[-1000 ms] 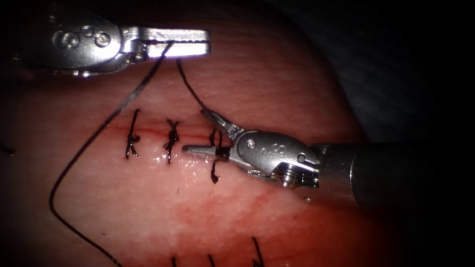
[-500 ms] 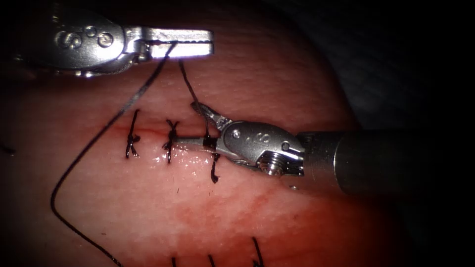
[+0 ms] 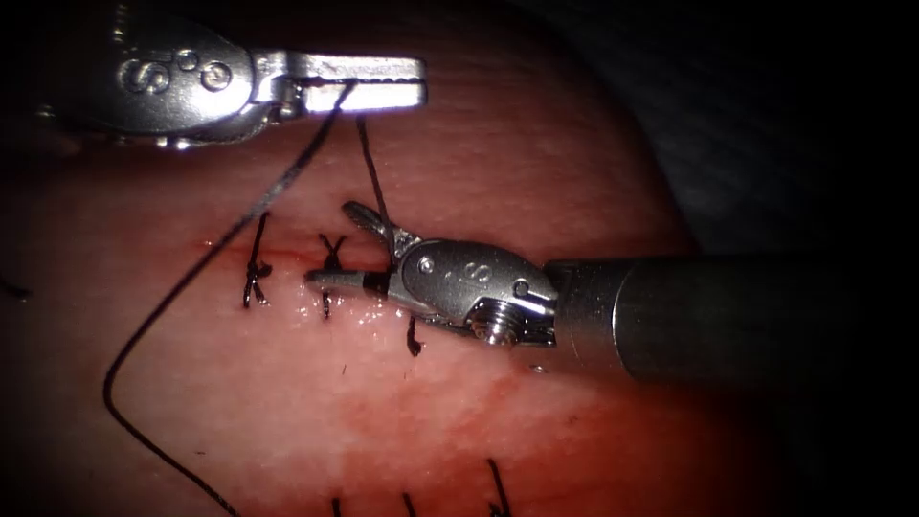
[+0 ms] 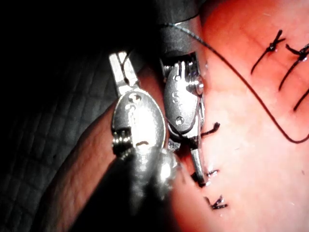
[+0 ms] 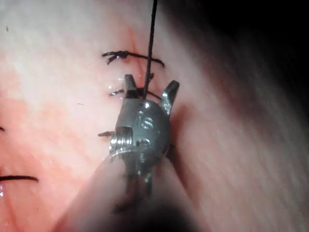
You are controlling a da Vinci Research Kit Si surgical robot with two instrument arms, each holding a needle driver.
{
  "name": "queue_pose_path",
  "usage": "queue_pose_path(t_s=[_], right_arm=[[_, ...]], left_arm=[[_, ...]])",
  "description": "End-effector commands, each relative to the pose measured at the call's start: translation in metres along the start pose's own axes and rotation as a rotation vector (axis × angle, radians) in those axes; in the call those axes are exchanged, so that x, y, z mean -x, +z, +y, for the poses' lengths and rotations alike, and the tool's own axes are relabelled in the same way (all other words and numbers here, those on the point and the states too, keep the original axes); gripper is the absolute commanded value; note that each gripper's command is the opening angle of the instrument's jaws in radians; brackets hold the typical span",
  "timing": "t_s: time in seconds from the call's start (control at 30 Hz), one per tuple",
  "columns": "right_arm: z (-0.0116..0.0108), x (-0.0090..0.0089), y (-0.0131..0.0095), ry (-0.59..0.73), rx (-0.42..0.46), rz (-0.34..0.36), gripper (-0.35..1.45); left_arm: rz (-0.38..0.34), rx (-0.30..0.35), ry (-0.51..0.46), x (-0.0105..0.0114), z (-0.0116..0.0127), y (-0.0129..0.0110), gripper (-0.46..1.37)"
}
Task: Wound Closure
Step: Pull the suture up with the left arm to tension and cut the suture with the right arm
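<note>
Left tool (image 3: 369, 86) clamped on the thread (image 3: 196, 273) above the cut (image 3: 287, 257) in the tissue (image 3: 498, 172), one strand down to the third stitch (image 3: 414, 335), the other looping away left. Right tool (image 3: 335, 244) spread wide astride that taut strand at the cut, gripping nothing. Needle unseen.

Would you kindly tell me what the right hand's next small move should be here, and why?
Probably close the right hand on the thread. Its jaws stand open around the taut strand that rises from the stitch in the tissue to the left hand, which is shut on it. The right hand holds nothing.
</note>
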Motion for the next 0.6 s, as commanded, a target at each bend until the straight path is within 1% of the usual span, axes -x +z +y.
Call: queue_pose_path(t_s=[0.03, 0.07, 0.13, 0.17, 0.2, 0.37, 0.6], right_arm=[[0.0, 0.0, 0.0, 0.001, -0.006, 0.0, 1.13], [0.0, 0.0, 0.0, 0.001, -0.006, 0.0, 1.0], [-0.0001, -0.0001, 0.0001, 0.0, -0.017, 0.006, 0.43], [-0.0001, -0.0001, 0.0001, 0.0, -0.022, 0.009, 0.28], [-0.0001, -0.0001, 0.0, 0.0, -0.05, 0.018, -0.35], [-0.0002, -0.0003, -0.0001, 0.0, -0.095, 0.002, -0.35], [-0.0001, -0.0009, -0.0009, 0.005, -0.1, 0.003, -0.35]], left_arm=[[0.002, 0.003, 0.0, -0.0001, 0.0, 0.0, -0.35], [0.002, 0.003, 0.0, -0.0001, 0.0001, 0.0, -0.35], [0.002, 0.003, 0.0, -0.0002, 0.0001, 0.0, -0.35], [0.002, 0.003, 0.0, -0.0002, 0.0001, 0.0, -0.35], [0.002, 0.003, 0.0, -0.0003, 0.0002, -0.0001, -0.35], [0.003, 0.003, 0.0, -0.0005, 0.0003, -0.0001, -0.35], [0.004, 0.005, 0.0, -0.0005, 0.0003, -0.0002, -0.35]])
